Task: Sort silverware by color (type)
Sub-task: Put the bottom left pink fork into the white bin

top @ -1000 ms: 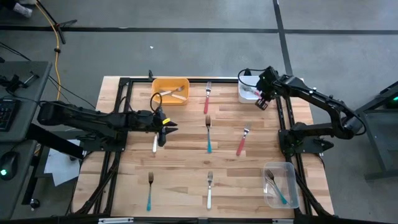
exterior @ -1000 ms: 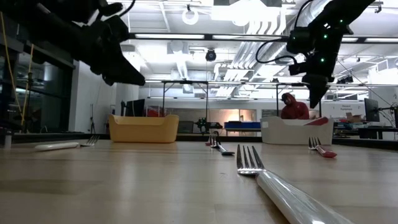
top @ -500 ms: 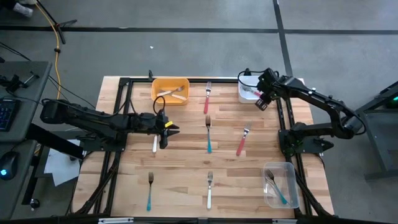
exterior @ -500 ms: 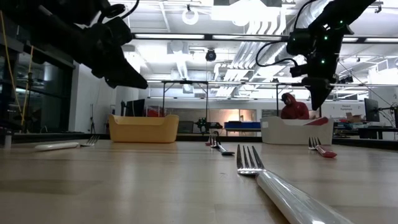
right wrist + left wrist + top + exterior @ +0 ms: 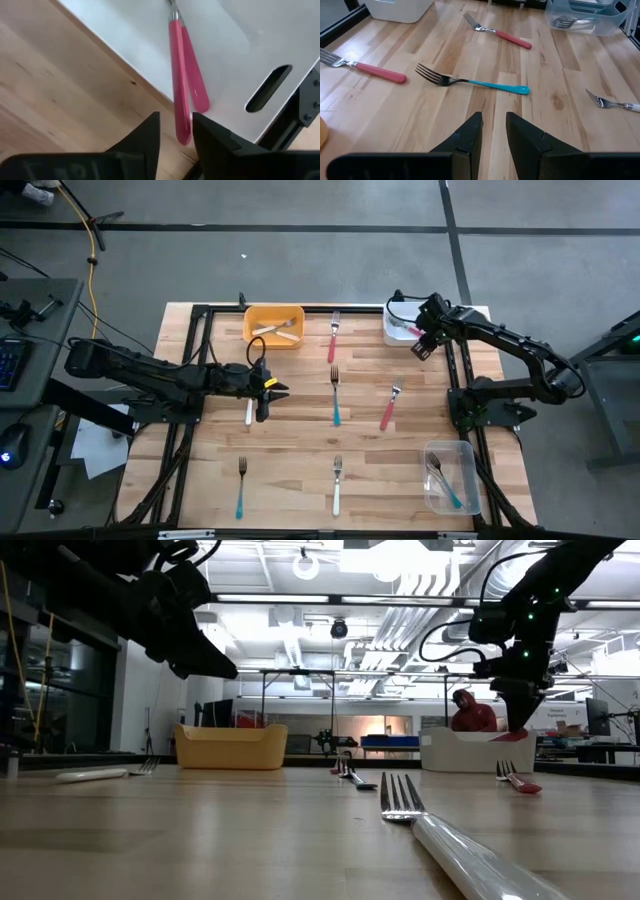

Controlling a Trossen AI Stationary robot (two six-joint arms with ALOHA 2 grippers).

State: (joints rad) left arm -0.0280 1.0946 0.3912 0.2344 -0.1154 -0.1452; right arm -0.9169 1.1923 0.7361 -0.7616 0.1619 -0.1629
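Silverware lies spread on the wooden table: a white-handled fork, a teal one, red ones, and near the front a teal and a white. My left gripper hovers open just right of the white fork, nothing between its fingers. My right gripper hangs open over the white bin's near rim. Two pink-handled forks lie in that bin; one handle end sticks out over the rim, below the fingers.
A yellow bin with white-handled forks stands at the back left. A clear bin with teal forks is at the front right. A black frame runs along the table's sides. A person in red is in the room behind.
My right gripper has moved a little toward the table's right edge and lower over the white bin. My left gripper has edged toward the right, staying above the table.
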